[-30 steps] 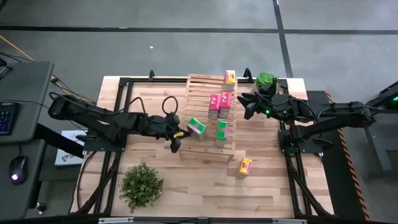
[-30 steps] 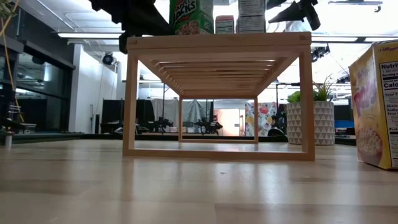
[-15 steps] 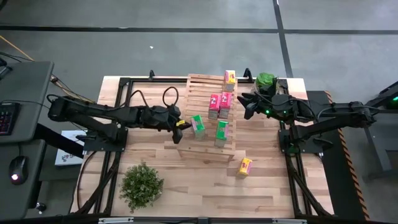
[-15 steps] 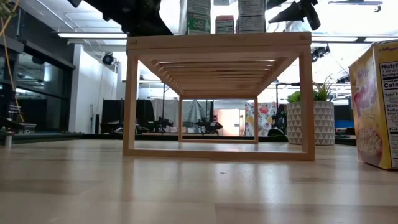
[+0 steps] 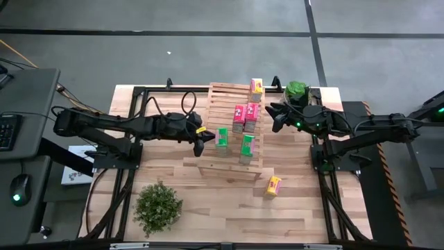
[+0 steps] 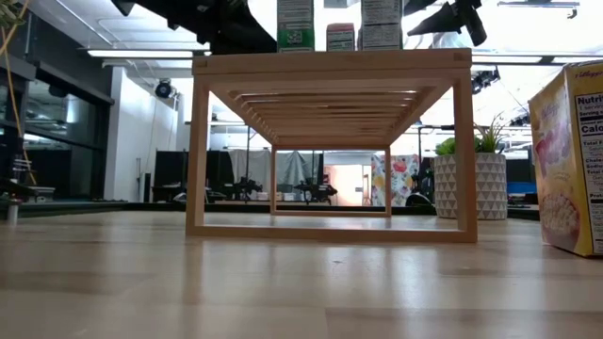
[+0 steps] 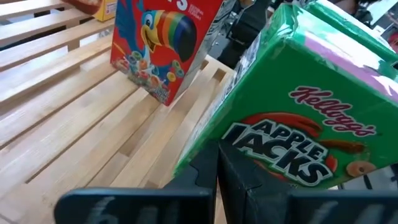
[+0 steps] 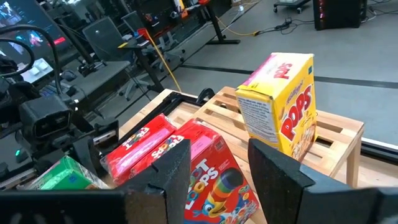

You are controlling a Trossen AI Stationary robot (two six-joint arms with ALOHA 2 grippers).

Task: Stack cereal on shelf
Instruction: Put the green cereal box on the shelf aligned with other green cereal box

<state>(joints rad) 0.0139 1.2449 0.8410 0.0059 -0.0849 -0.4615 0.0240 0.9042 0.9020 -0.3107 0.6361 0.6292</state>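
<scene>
Nearest the bottom of the high view, a leafy plant (image 5: 158, 206) sits at lower left of the worktop (image 5: 173, 184), and a yellow box (image 5: 274, 185) lies alone on the planks at lower centre-right, just off the shelf's near edge. It shows again at the right edge of the low view, standing on the worktop, and seems to be the one carton not yet placed.

At mid-frame the shelf (image 5: 231, 169) carries the rest. The left tool (image 5: 203, 141) is closed beside a green box (image 5: 221, 137) at the shelf's left side; the left wrist view shows this carton filling the frame beyond the dark fingers (image 7: 249, 186), tilted, with slats beneath it. In the low view its base looks level with the top rail, though whether it rests there cannot be told. A second green box (image 5: 247, 147) stands just to its right.

Farther up, two pink-red boxes (image 5: 245, 117) stand together at frame centre, and another yellow box (image 5: 257, 86) stands at the shelf's upper right corner.

The right tool (image 5: 274, 118) hovers right of the pink-red pair, fingers apart and holding nothing, with a green potted plant (image 5: 296, 89) behind it. The loose yellow carton lies below it in the frame, long axis running top-to-bottom with a slight tilt, and the right arm is the nearer one to it.
</scene>
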